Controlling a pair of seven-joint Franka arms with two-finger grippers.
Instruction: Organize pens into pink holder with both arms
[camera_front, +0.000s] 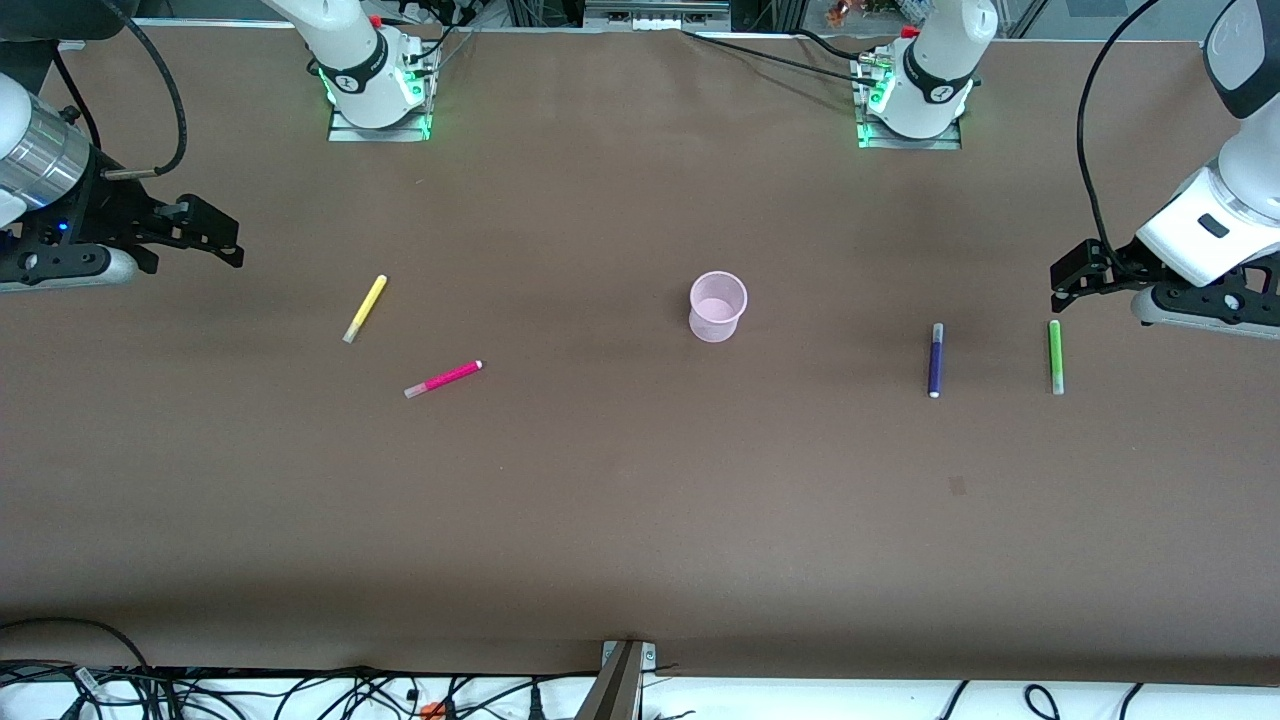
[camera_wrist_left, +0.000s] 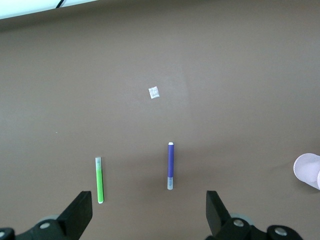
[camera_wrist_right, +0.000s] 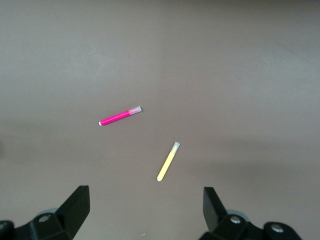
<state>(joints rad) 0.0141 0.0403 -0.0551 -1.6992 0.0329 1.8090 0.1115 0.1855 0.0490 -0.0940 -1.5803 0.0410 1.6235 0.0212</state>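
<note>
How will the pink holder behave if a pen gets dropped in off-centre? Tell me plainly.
The pink holder looks like thin, translucent plastic, so it is probably light and may slide when bumped. It stands upright and empty, taller than wide and narrower at the base, so a pen leaning on its rim could likely tip it.

A robotics lab: brown-covered table (camera_front: 620, 500), bolted green-lit arm bases (camera_front: 378, 95), loose cables (camera_front: 300, 695) along its edge.

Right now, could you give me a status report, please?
Left pincer and right pincer open, empty, at table ends. Four pens flat on the table, pink holder upright, empty. Nothing in the way.
</note>
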